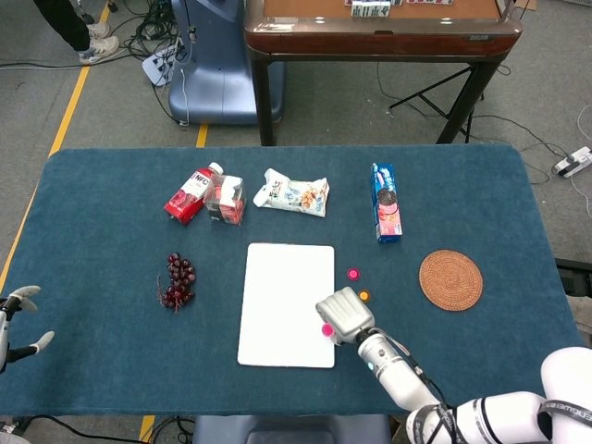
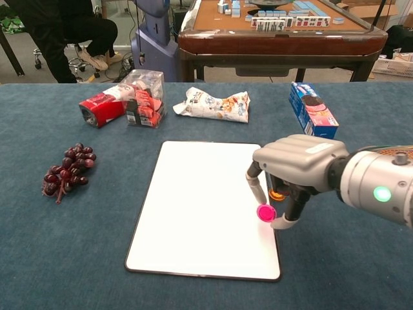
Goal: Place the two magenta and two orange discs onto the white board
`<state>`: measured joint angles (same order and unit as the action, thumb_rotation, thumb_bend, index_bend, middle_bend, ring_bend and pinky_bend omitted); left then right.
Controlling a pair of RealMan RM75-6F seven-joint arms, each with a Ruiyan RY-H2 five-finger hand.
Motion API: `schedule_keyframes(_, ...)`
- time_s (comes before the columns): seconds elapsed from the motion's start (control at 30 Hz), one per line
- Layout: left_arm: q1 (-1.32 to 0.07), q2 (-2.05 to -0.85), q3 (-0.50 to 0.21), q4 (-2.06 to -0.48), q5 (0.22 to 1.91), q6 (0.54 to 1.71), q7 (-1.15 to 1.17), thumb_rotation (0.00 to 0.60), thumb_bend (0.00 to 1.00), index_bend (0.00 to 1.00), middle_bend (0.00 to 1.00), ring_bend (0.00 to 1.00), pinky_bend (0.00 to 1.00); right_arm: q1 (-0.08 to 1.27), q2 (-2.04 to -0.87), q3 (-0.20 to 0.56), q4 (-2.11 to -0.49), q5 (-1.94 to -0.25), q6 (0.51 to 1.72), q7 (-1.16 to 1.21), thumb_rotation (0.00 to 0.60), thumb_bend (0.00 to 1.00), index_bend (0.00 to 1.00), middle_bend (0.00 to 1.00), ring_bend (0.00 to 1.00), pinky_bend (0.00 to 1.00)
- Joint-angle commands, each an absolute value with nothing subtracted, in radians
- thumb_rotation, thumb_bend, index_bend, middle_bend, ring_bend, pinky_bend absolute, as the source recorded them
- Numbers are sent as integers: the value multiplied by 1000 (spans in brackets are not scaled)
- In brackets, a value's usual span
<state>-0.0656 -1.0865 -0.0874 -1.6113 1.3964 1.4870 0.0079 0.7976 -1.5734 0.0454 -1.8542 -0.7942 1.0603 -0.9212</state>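
Observation:
My right hand point(image 1: 344, 314) hovers over the right edge of the white board point(image 1: 282, 301) and pinches a magenta disc point(image 1: 326, 329) between thumb and a finger. In the chest view the same hand point(image 2: 293, 169) holds that disc point(image 2: 266, 212) just above the board point(image 2: 200, 213) near its right rim. A second magenta disc point(image 1: 352, 274) and an orange disc point(image 1: 363, 296) lie on the cloth right of the board. An orange disc point(image 2: 279, 194) peeks out behind the fingers. My left hand point(image 1: 18, 319) sits at the far left edge, fingers apart and empty.
A bunch of dark grapes point(image 1: 177, 281) lies left of the board. Behind it are a red carton point(image 1: 191, 193), a small clear-wrapped pack point(image 1: 225, 200), a snack bag point(image 1: 292, 194) and a blue cookie box point(image 1: 386, 203). A woven coaster point(image 1: 450, 279) sits at the right.

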Motion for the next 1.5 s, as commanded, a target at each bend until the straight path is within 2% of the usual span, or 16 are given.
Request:
schedule_keyframes(0.03, -66, -1087, -87, -1611, 1395, 1485, 9, 600, 26, 347, 471, 398, 544, 824, -1605, 57, -1834, -762, 1060, -944, 600, 243, 585, 1000, 1000, 1000)
schedule_keyframes(0.13, -66, -1087, -87, -1610, 1394, 1485, 9, 600, 25, 347, 471, 398, 544, 841, -1629, 61, -1817, -740, 1058, -949, 600, 173, 571, 1000, 1000, 1000)
schedule_keyframes(0.27, -65, -1086, -88, -1610, 1394, 1486, 7, 600, 26, 347, 471, 398, 544, 856, -1650, 61, -1801, -731, 1055, -944, 600, 61, 444, 1000, 1000, 1000)
schedule_keyframes(0.4, -65, -1085, -89, -1610, 1394, 1488, 7, 600, 26, 347, 471, 398, 544, 869, -1663, 60, -1790, -730, 1061, -947, 600, 18, 338, 1000, 1000, 1000)
schedule_keyframes(0.57, -65, -1086, -88, -1609, 1393, 1485, 6, 600, 26, 347, 471, 398, 544, 881, -1652, 67, -1796, -728, 1077, -947, 600, 0, 319, 1000, 1000, 1000)
schedule_keyframes(0.67, -64, -1085, -89, -1609, 1393, 1486, 4, 600, 26, 347, 471, 398, 544, 886, -1635, 82, -1801, -724, 1099, -947, 600, 23, 319, 1000, 1000, 1000)
schedule_keyframes(0.77, -64, -1085, -89, -1609, 1392, 1485, 3, 600, 26, 347, 471, 398, 544, 893, -1615, 99, -1796, -713, 1123, -954, 600, 101, 319, 1000, 1000, 1000)
schedule_keyframes(0.9, -66, -1086, -86, -1609, 1394, 1481, 8, 600, 25, 347, 471, 398, 544, 910, -1603, 116, -1763, -686, 1144, -982, 600, 157, 319, 1000, 1000, 1000)
schedule_keyframes(1.5, -65, -1085, -86, -1611, 1396, 1483, 6, 600, 26, 347, 471, 399, 544, 925, -1626, 153, -1566, -574, 1140, -965, 600, 214, 319, 1000, 1000, 1000)
